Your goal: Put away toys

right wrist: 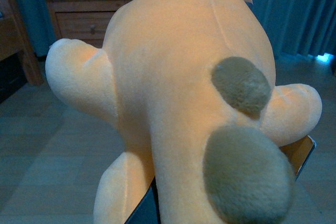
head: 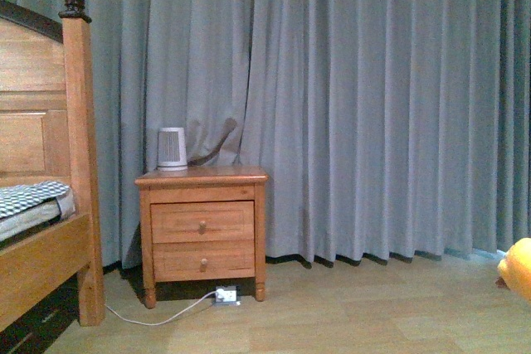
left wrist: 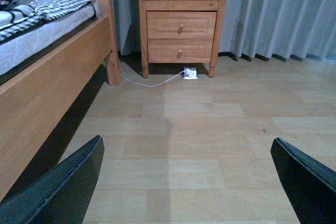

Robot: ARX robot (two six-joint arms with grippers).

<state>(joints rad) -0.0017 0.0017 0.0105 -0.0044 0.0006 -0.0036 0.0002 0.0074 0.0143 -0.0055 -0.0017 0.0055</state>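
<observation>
Toy fills the right wrist view, pinched in the right gripper; left gripper hangs spread, empty, over floor. Carrying step, likely; next calls for a drop spot, perhaps nightstand or bed ahead.

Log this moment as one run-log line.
task: put away toys | left end effector: open, empty | right end effector: shut on plush toy | nightstand drawers: closed

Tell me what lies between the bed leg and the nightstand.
A white cable on the floor, reaching a plug under the nightstand, in the left wrist view.
</observation>
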